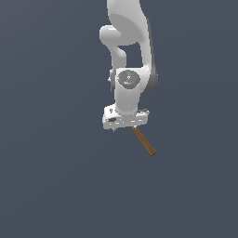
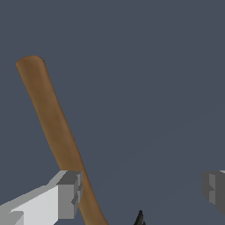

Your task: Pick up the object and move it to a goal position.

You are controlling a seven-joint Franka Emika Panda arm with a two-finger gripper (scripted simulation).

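One stiff, head-heavy hammer (image 2: pixel 57 132) lies beside my claw (image 2: pixel 143 189), whose fingers stand apart; I'd grip its handle close to the head.

**Support Surface: Condition**

You are looking at a single support surface, a flat, uniform slate-grey plane (image 1: pixel 51 186) that fills the whole exterior view without a visible edge, seam or marking. You cannot tell from either view whether it is a tabletop or a floor.

In the wrist view the same grey surface (image 2: pixel 154 66) fills the background, plain and untextured, crossed only by a faint diagonal change of shade.

The hammer (image 1: pixel 144 142) shows as a brown handle, angled towards the exterior view's right. You cannot confirm whether it rests on the surface or is clear of it.
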